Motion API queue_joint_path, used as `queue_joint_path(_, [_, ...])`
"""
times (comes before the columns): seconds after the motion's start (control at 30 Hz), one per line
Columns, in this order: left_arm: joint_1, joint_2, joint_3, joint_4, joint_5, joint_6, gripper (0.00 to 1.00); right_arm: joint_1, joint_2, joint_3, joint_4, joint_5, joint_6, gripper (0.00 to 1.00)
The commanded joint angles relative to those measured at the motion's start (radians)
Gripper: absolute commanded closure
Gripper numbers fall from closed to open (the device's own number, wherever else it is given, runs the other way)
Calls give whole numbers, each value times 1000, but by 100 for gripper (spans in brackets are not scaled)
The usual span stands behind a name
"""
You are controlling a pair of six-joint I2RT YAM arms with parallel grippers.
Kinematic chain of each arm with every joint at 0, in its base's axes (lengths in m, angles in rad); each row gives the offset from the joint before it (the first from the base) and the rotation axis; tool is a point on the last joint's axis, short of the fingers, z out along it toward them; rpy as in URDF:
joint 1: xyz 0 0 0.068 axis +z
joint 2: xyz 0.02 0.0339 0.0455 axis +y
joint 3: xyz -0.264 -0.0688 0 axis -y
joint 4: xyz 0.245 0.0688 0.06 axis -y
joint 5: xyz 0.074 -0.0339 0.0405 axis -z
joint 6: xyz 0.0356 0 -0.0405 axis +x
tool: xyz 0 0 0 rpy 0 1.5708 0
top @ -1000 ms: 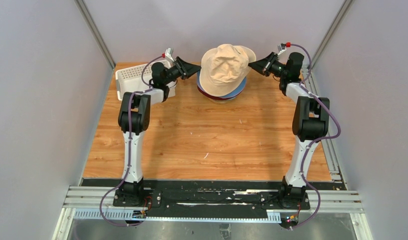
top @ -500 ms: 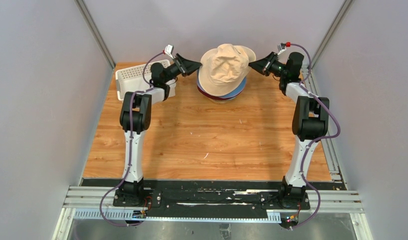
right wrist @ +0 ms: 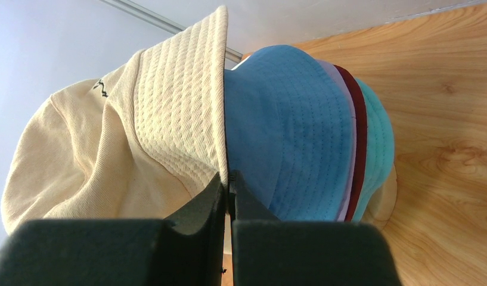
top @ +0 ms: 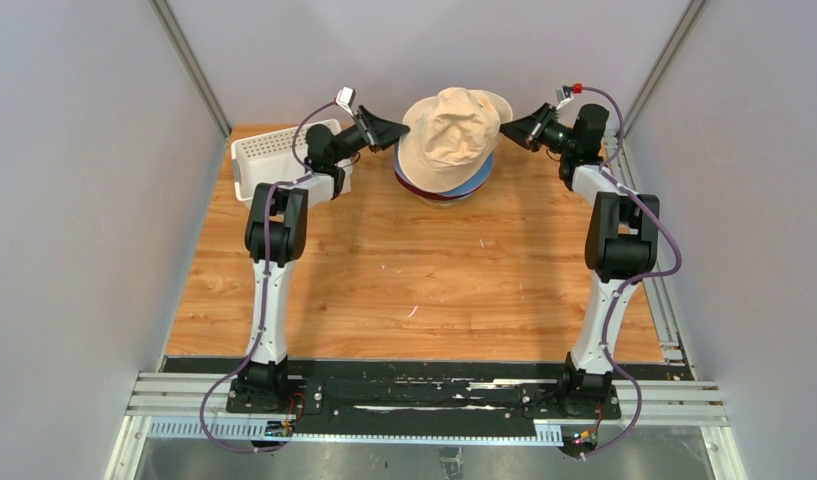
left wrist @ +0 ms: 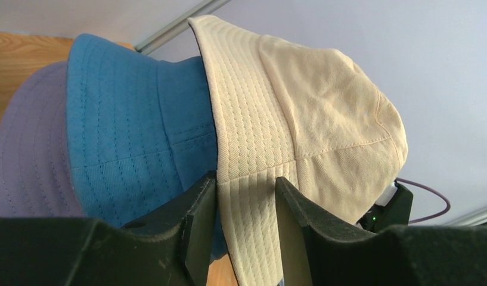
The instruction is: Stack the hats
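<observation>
The beige hat (top: 452, 125) sits on top of the stack of hats at the back middle of the table. Under it show the blue hat (left wrist: 133, 119), the lavender hat (left wrist: 26, 155), the dark red hat (right wrist: 360, 131) and the teal hat (right wrist: 378, 137). My left gripper (top: 397, 130) is at the beige hat's left brim. Its jaws stand apart with the brim (left wrist: 247, 196) hanging loosely between them. My right gripper (top: 504, 128) is shut on the right brim (right wrist: 187, 119) of the same hat, holding it lifted off the blue hat (right wrist: 288, 131).
A white mesh basket (top: 264, 160) stands at the back left, just behind my left arm. A pale beige hat (right wrist: 381, 202) peeks out beneath the teal hat. Grey walls close in the table on both sides and at the back.
My left gripper has risen a little along the beige brim and its jaws have parted slightly wider. The right gripper and the stack have not moved.
</observation>
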Motion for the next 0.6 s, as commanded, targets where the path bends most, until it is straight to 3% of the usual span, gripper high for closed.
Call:
queue_joint_path(0.0, [-11,33,46,31,36,-9,56,-13,5,33,53,-2,22,99])
queue_joint_path(0.13, [-13,49,56,51,32,-30,60,-12,7,31,57,-2,24,99])
queue_joint_path(0.3, [-13,65,69,87,-2,-69,99,-12,8,31,57,-2,24,99])
queue_joint_path(0.57, [-4,46,54,45,-129,-59,100,-13,20,31,53,-5,22,99])
